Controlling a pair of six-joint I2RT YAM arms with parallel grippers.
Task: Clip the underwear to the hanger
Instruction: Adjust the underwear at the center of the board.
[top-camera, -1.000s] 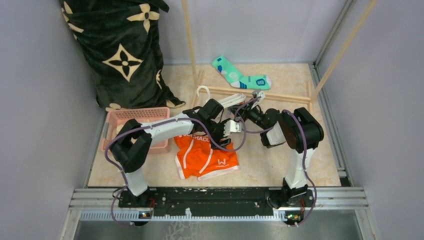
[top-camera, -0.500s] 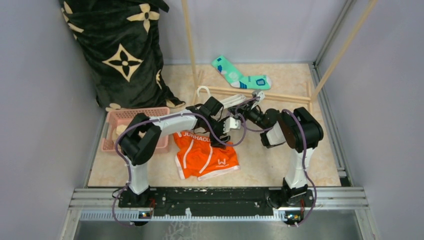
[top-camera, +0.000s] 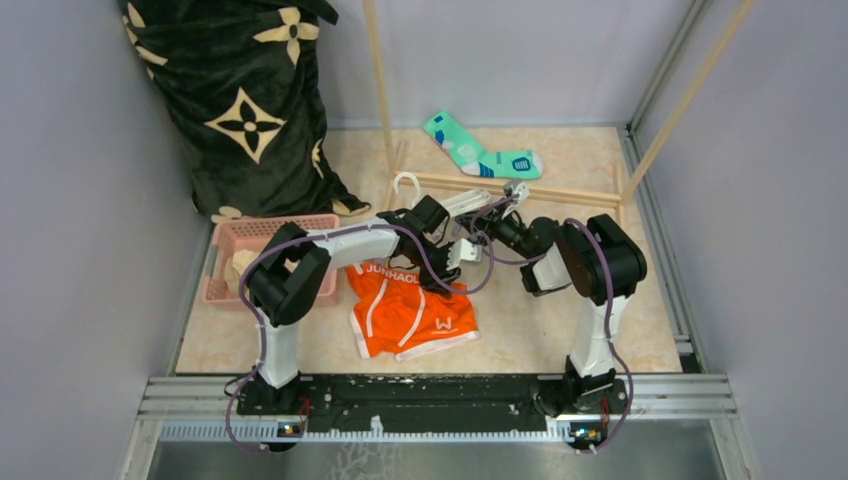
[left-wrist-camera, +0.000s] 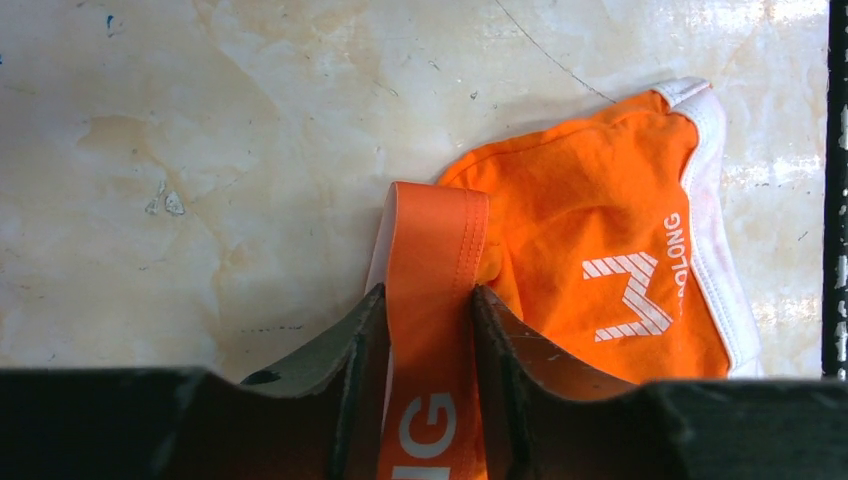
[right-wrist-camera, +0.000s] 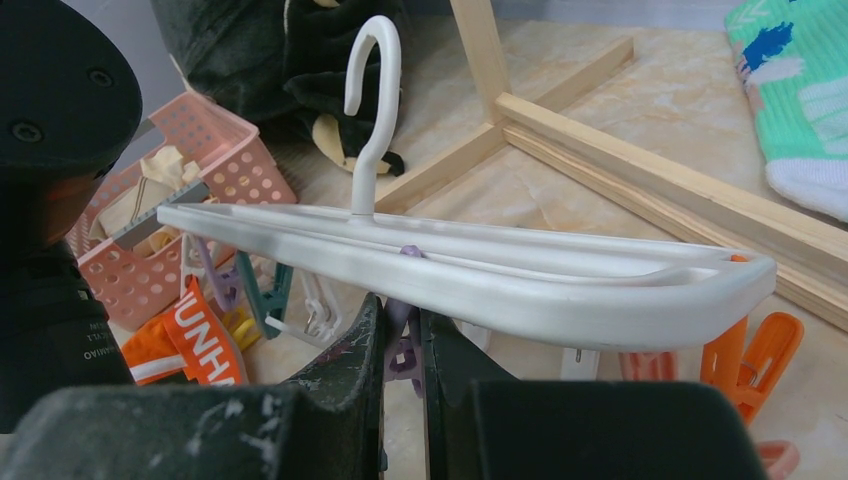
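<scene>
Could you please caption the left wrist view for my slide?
Left gripper pinches the orange underwear by its waistband.

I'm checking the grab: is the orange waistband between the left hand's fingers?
Yes, the left wrist view shows the underwear's orange waistband running up between the left hand's two fingers.

Pale grey walls (top-camera: 80, 250), beige marbled floor (top-camera: 520, 335), aluminium rails (top-camera: 660, 240), wooden pole rack (top-camera: 560, 192)

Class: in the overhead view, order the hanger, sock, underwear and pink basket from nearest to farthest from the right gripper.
1. hanger, right by the right gripper
2. sock, just behind it
3. underwear, front left
4. pink basket, far left
</scene>
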